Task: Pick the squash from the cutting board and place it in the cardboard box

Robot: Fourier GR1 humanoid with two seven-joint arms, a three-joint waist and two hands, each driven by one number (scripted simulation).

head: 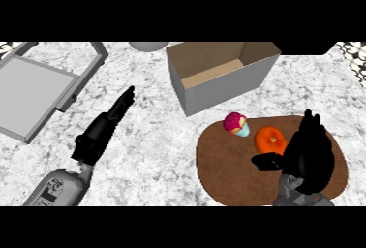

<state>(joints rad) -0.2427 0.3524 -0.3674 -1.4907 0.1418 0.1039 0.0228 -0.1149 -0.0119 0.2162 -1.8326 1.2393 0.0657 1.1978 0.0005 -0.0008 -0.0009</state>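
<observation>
Here the right hand [309, 152], fingers open and thumb spread, is just right of the squash [270, 138] on the board [229, 164]; fingers should be closed round it before lifting toward the box [214, 92], left hand [107, 123] open and idle.

Left hand [107, 123]: black, long and narrow, blocky at the wrist. Left forearm [61, 188]: light grey rounded casing with small dark markings on its upper face, too small to read. Right hand [307, 152]: black, broad and glossy, stubby thumb. Right forearm [300, 196]: grey, mostly cut off at the view's lower edge.
</observation>
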